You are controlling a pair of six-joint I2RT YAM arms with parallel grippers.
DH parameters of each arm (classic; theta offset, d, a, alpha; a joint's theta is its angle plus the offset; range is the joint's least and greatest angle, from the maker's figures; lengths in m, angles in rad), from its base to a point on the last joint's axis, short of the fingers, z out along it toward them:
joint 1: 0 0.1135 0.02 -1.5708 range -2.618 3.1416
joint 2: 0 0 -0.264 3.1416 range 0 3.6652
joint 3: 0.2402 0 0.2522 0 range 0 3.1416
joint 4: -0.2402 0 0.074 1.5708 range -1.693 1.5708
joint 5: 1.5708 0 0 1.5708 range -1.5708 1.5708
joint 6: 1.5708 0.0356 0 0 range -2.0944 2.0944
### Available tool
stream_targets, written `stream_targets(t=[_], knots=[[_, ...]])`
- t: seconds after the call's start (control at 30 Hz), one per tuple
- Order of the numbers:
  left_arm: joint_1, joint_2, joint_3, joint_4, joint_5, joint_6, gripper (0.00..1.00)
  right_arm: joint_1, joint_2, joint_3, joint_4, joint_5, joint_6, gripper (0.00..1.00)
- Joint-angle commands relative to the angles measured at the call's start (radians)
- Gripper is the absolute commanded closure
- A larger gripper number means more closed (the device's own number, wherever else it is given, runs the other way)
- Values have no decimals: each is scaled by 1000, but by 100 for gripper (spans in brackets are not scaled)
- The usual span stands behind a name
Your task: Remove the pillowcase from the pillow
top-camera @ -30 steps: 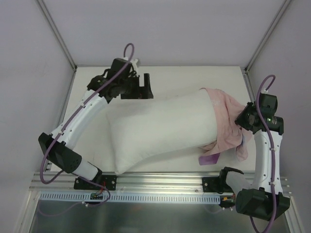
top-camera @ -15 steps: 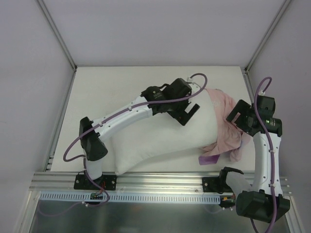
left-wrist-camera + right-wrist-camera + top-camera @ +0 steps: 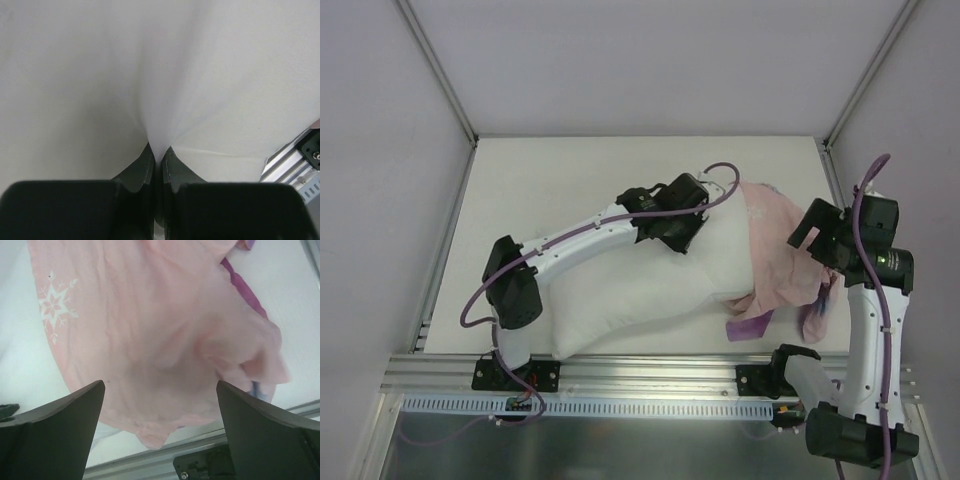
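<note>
While the left gripper pinches a fold of the plump white rectangular pillow, the right gripper hangs wide open above the pale pink fabric pillowcase bunched on its right end.

Count on the surface: one white pillow and one pink pillowcase.

Equipment: two arms, the left arm and the right arm. There are two tools, the left tool and the right tool.

Purple cables: two, the left cable and the right cable.

The right wrist view shows one clear snowflake print.
</note>
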Motion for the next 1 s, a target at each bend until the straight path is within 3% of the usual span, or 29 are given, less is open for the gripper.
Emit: stream_targets(t=[0.0, 0.1, 0.27, 0.4, 0.57, 0.67, 0.73, 0.77, 0.83, 0.87, 0.97], knots=[[113, -129, -142, -36, 36, -50, 100, 76, 23, 60, -24, -91, -37, 0], [171, -238, -259, 12, 124, -75, 100, 219, 52, 83, 0, -85, -11, 4], [177, -290, -288, 44, 205, -98, 100, 481, 132, 102, 62, 53, 52, 2], [179, -320, -316, 78, 256, -104, 100, 596, 231, 110, 86, 110, 72, 2], [188, -330, -319, 84, 282, -111, 100, 652, 339, 88, 135, 116, 87, 1], [197, -344, -328, 85, 282, -118, 100, 647, 348, 56, 132, 190, 104, 29], [217, -365, -347, 90, 297, -119, 100, 626, 327, 22, 134, 217, 110, 41], [229, -376, -356, 95, 307, -119, 100, 588, 296, 12, 135, 215, 112, 54], [271, -410, -386, 107, 328, -122, 100, 540, 264, -22, 135, 201, 111, 68], [289, -422, -397, 108, 334, -127, 100, 488, 237, -31, 135, 195, 108, 81], [366, -476, -445, 119, 359, -134, 100, 396, 201, -74, 137, 153, 92, 99]])
